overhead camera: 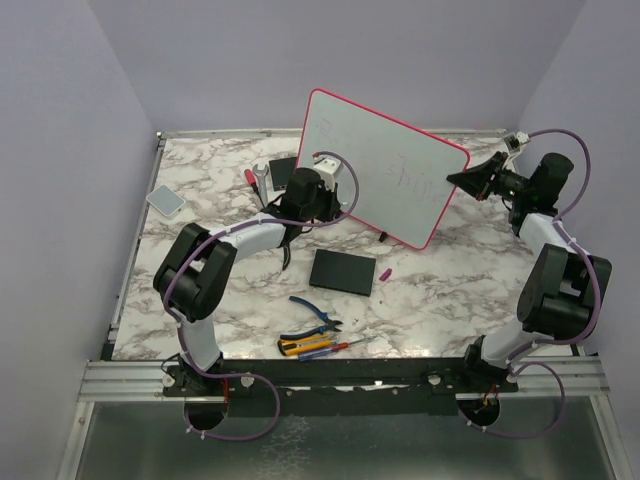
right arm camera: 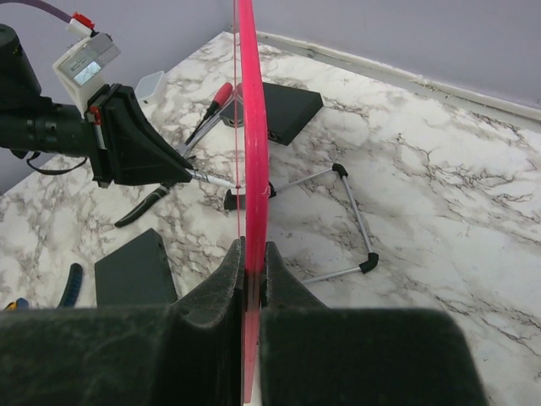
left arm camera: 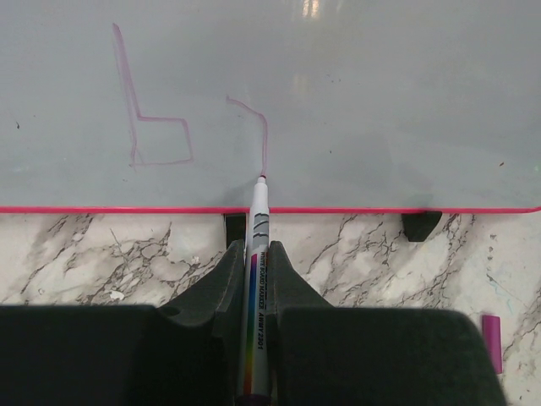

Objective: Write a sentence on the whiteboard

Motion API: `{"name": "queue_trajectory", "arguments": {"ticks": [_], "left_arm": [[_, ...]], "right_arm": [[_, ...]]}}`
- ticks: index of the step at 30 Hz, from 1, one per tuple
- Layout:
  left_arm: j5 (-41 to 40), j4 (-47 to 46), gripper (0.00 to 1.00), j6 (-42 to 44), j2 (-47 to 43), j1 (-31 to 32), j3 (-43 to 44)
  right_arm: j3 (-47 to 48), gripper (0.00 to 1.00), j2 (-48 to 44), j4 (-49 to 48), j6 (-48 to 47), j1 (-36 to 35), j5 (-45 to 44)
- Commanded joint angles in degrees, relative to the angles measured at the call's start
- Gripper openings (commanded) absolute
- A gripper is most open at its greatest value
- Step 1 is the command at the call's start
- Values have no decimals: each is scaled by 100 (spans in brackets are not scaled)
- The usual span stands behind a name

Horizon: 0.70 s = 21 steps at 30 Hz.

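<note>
The whiteboard (overhead camera: pixel 385 165) with its pink-red frame stands tilted on a wire stand at the back middle. Faint pink lettering (overhead camera: pixel 405 178) runs across it. In the left wrist view the board (left arm camera: pixel 355 76) fills the top, with pink strokes (left arm camera: pixel 159 139) on it. My left gripper (left arm camera: pixel 252 254) is shut on a whiteboard marker (left arm camera: pixel 256 245). The marker's tip touches the board just above the lower frame. My right gripper (right arm camera: pixel 252 254) is shut on the board's pink frame (right arm camera: pixel 251 127), seen edge-on, at the board's right edge (overhead camera: pixel 462 180).
A black square slab (overhead camera: pixel 343 271) lies in front of the board, with a pink marker cap (overhead camera: pixel 385 272) beside it. Pliers and screwdrivers (overhead camera: pixel 312 337) lie near the front edge. A grey pad (overhead camera: pixel 165 200) sits at the left. A black box (right arm camera: pixel 287 110) and a red-handled tool (right arm camera: pixel 218 97) lie to the left of the board.
</note>
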<state>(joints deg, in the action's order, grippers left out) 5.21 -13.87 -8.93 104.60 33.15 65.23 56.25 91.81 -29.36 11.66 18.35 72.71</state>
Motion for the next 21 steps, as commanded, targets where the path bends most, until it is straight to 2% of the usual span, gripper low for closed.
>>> {"name": "queue_trajectory", "arguments": {"ticks": [1,21], "left_arm": [[-172,-150,0,20,193,16,106],[-148,-283,0,-94,244,12,656]], "right_arm": [[-25,1,140,449,-447,-164,-94],[-34,1,126,467,-457,-165,-112]]}}
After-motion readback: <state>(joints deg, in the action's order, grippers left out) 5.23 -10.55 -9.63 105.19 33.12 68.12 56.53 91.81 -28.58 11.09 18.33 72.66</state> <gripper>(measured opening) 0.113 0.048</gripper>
